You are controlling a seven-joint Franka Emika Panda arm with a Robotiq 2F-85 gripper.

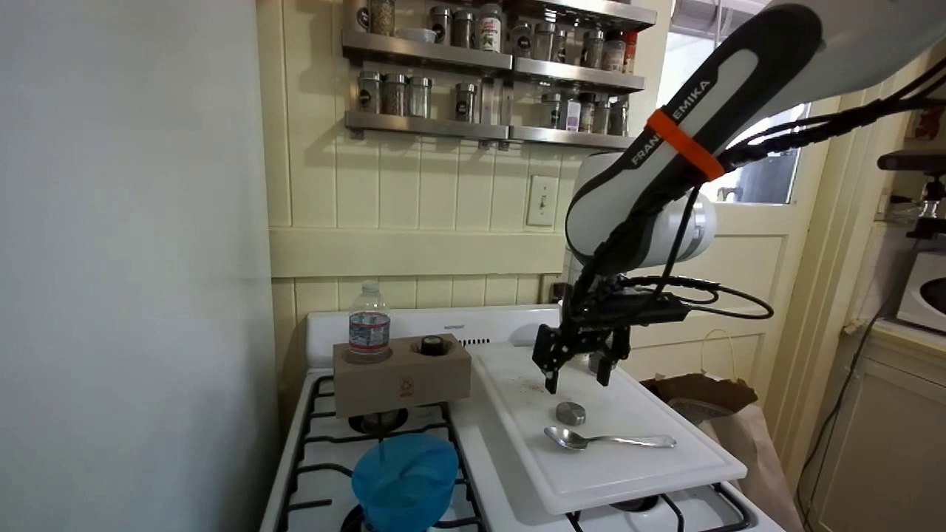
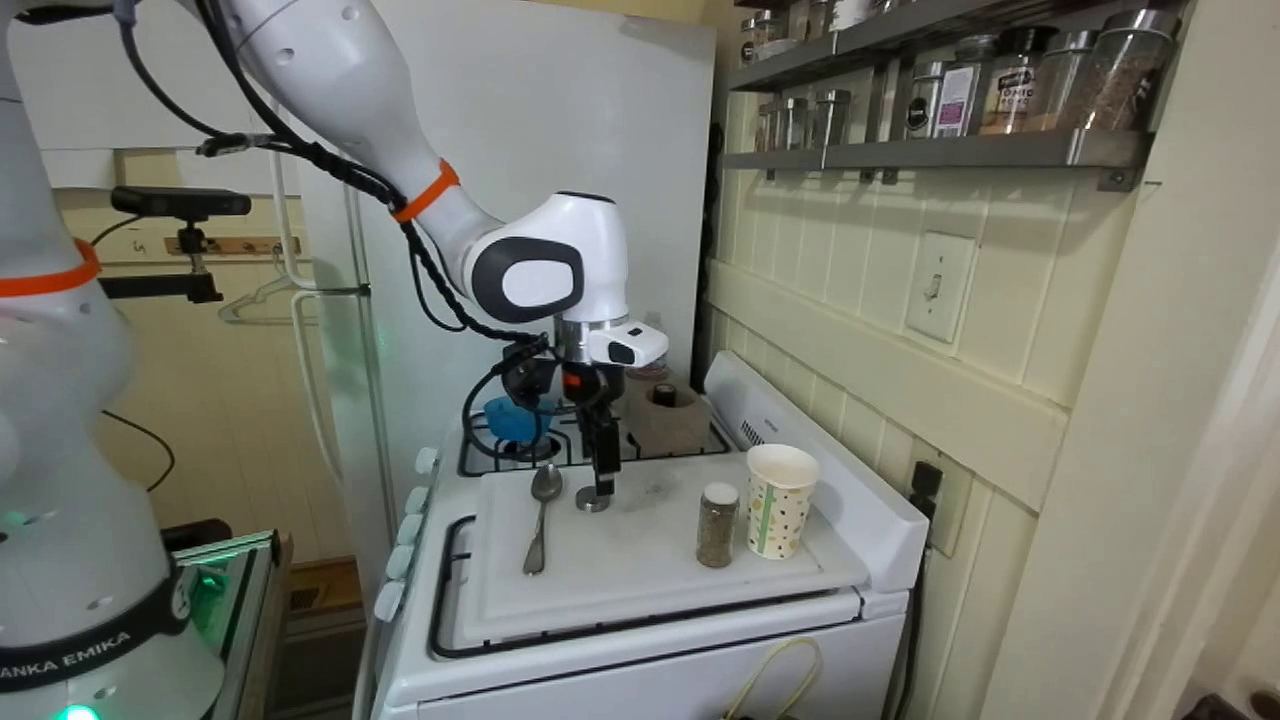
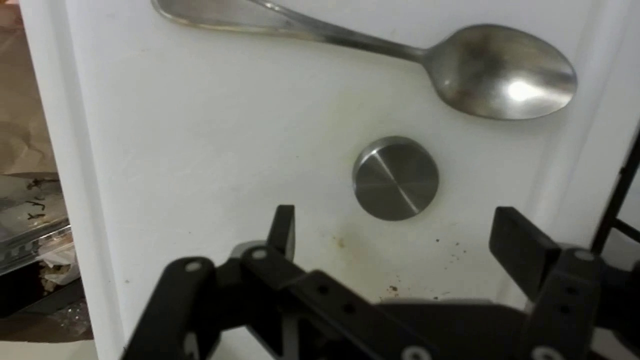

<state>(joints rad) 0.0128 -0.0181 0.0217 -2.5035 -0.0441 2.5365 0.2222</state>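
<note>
Seemingly at the aligning step, the empty fingers [image 3: 522,250] stand wide and need lowering around the disc [image 3: 396,180] below them.

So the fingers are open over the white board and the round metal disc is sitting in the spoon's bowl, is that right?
Not quite: the round metal disc isn't in the spoon; the wrist view shows it lying apart on the white board. The fingers are open over the board.

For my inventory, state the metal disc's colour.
The metal disc is silver-grey, clearest in the wrist view.
</note>
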